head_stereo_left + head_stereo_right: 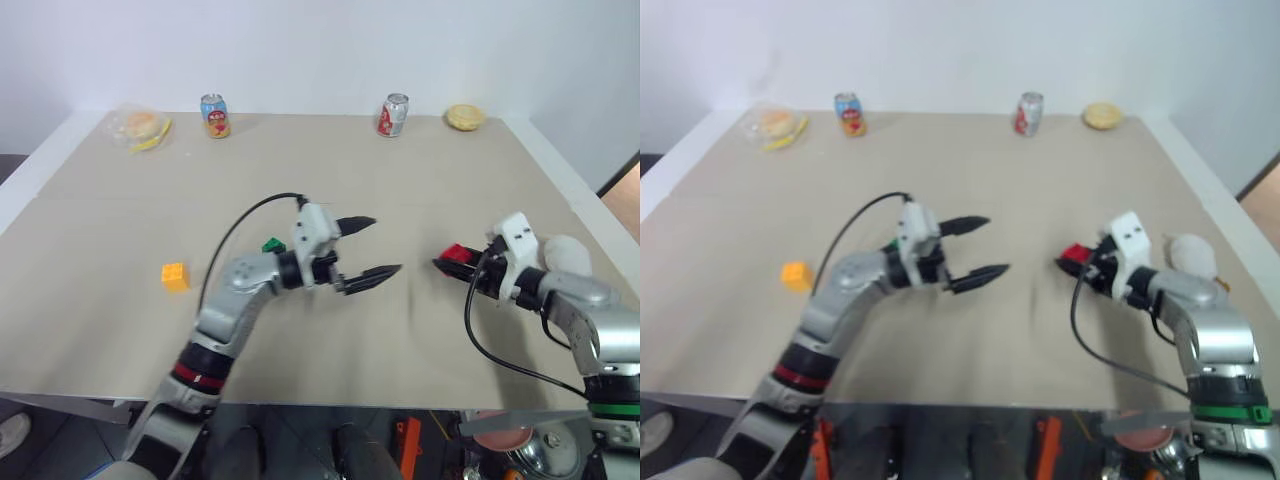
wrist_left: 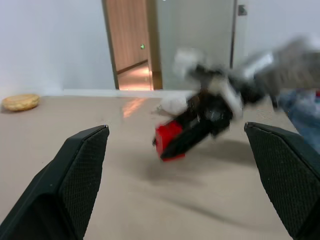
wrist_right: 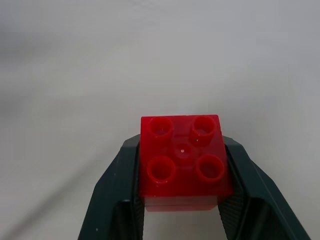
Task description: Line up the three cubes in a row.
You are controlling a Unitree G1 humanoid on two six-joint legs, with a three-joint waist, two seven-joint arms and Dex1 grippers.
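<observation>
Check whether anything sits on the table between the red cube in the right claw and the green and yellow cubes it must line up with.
Only the left claw, open, hangs in that stretch. The small red studded plastic cube is clamped in the right claw; the green cube and yellow-orange cube lie beyond it on bare tabletop.

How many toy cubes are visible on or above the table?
3: yellow cube at table's left, green cube behind the left arm, partly hidden, red cube clamped in the right gripper.
</observation>
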